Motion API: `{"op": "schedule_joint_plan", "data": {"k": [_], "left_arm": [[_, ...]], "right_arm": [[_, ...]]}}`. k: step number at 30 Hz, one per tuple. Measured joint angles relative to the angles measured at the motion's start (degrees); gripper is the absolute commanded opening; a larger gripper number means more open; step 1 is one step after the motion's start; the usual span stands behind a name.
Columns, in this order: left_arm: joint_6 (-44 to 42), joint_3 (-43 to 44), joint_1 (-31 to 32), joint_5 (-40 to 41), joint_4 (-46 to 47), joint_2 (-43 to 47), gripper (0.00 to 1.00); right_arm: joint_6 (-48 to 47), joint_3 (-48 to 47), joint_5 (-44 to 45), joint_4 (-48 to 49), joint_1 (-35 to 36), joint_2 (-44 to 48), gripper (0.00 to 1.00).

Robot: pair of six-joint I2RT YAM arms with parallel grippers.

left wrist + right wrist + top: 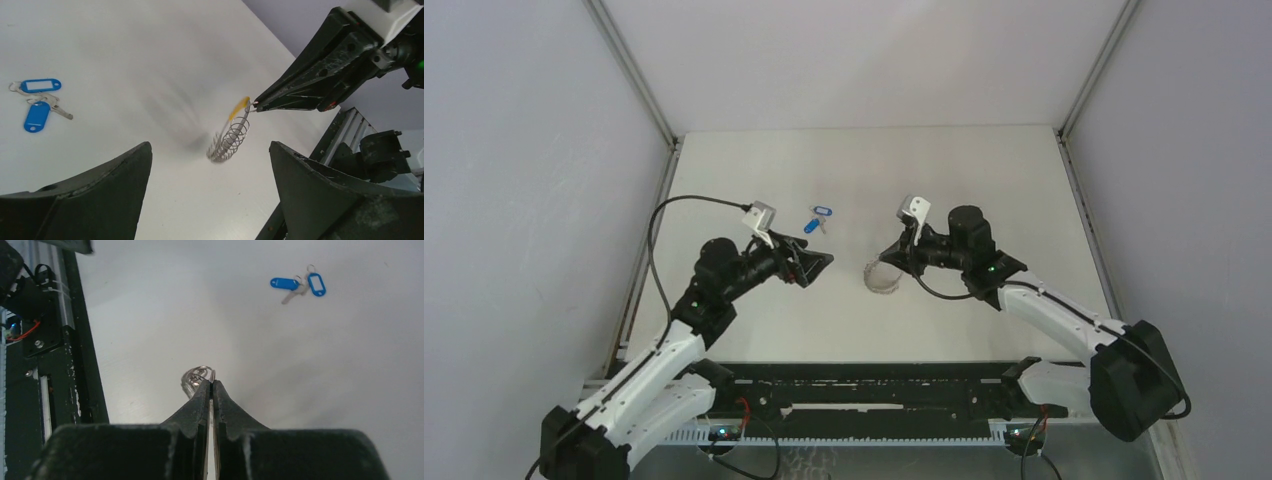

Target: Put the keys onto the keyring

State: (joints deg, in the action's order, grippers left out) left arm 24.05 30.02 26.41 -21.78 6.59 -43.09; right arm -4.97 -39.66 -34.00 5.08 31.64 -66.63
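Observation:
The keys (pixel 817 220) lie flat on the white table, two small silver ones with blue tags, side by side and touching; the left wrist view has them (pixel 39 99) at far left, the right wrist view has them (pixel 299 284) at upper right. My right gripper (pixel 887 258) is shut on the keyring (pixel 880 278), a silvery coiled loop with a yellow arc (pixel 239 107). It pinches the loop's top edge (pixel 197 375) and holds it upright, lower edge clear of the table. My left gripper (pixel 818 263) hangs open just left of the keyring, below the keys, with nothing between its fingers (pixel 107 192).
A black rail (pixel 874 385) with wiring runs along the near edge by the arm bases. Grey walls close in the left side (pixel 534 180) and the right side (pixel 1184 170), and a post stands at each back corner.

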Motion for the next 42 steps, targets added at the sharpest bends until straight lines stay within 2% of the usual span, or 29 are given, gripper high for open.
{"op": "schedule_joint_plan", "data": {"k": [7, 10, 15, 19, 31, 42], "left_arm": [[-0.7, -2.1, 2.7, 0.0, 12.6, -11.2, 0.86], [-2.3, -2.1, 2.7, -1.0, 16.4, -15.3, 0.79], [-6.4, -2.1, 2.7, -5.5, 22.4, -22.6, 0.63], [-9.9, -2.1, 2.8, -8.9, 23.8, -25.9, 0.59], [-19.3, -2.1, 6.1, -13.4, 24.3, -28.0, 0.58], [-23.3, -2.1, 6.4, -15.9, 25.7, -30.0, 0.48]], "right_arm": [[-1.0, 0.0, -7.1, 6.8, 0.0, -5.5, 0.0], [-2.2, 0.1, -9.5, 8.4, 0.0, -6.5, 0.0], [-4.2, 0.2, -12.9, 10.4, 0.1, -8.3, 0.0], [-5.7, 0.2, -14.6, 11.3, 0.1, -9.8, 0.0], [-8.3, 0.3, -17.1, 11.9, 0.2, -11.3, 0.0], [-9.2, 0.3, -18.3, 11.9, 0.2, -11.6, 0.0]]}}
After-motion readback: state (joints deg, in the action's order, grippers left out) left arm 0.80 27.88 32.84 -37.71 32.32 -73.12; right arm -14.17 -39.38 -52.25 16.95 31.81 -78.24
